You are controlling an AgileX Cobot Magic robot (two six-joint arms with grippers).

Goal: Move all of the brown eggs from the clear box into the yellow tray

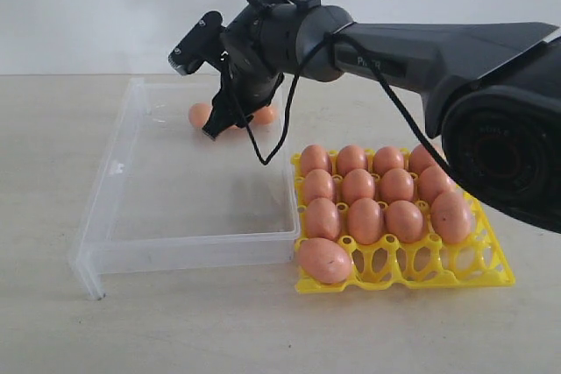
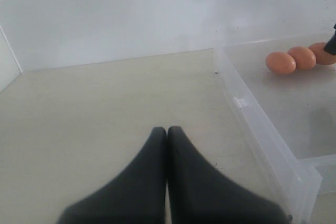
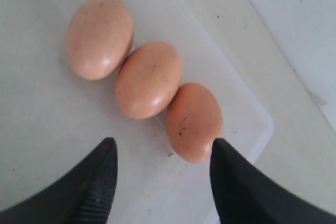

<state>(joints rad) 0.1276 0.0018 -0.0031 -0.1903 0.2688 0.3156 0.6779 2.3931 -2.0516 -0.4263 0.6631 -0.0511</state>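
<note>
At the far end of the clear box [image 1: 114,172], right fingers [image 3: 100,182] half open over three brown eggs [image 3: 148,80].
Left fingers [image 2: 152,182] pressed together, empty; yellow tray [image 1: 456,273] holds thirteen brown eggs.

Our right arm [image 1: 438,50] reaches in from three o'clock, wrist bent down toward seven o'clock, and our right gripper [image 3: 163,148] stands half open. Our left gripper [image 2: 167,129] holds its jaws pressed together.

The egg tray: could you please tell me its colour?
The egg tray is bright yellow, clearest in the exterior view.
</note>
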